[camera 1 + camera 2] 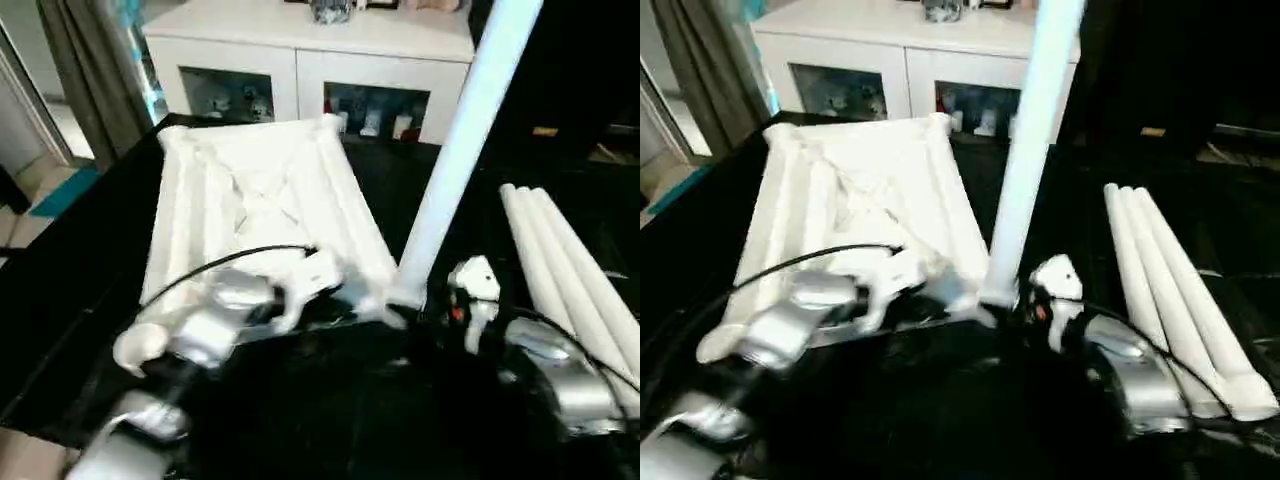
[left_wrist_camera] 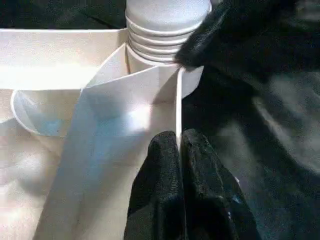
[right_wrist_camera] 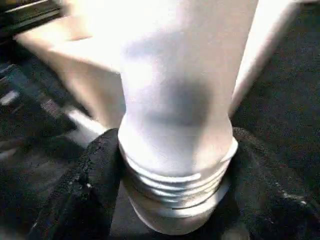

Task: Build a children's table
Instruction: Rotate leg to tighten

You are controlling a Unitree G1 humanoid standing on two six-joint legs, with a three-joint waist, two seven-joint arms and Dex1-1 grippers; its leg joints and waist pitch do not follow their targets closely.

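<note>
Tabletop: a ribbed white tabletop (image 1: pixel 255 205) is seen lying underside-up on the large black-sheeted table (image 1: pixel 60 300), tilted, its far edge towards a white cabinet (image 1: pixel 300 60) with glass doors.

Standing leg: one white tube leg (image 1: pixel 455 150) is held upright at the tabletop's near right corner, its ringed, flared end (image 3: pixel 175 195) set down at the round corner socket — whether it is fully seated cannot be told.

Right gripper: the right gripper (image 3: pixel 172 175) is closed around the lower end of that standing leg, one black finger (image 3: pixel 92 185) pressed on either side just above the rings. In the head views it is seen just right of the leg's base.

Left gripper: the left gripper (image 2: pixel 179 150) is placed at the tabletop's near edge, left of the standing leg. Its two black fingers are pinched together on a thin upright white rim (image 2: pixel 178 100) of the tabletop — the rim is seen running from between the tips to the socket.

Spare legs: three more white tube legs (image 1: pixel 575 275) are laid side by side on the black sheet at the right, well apart from the tabletop and just beyond the right forearm.
</note>
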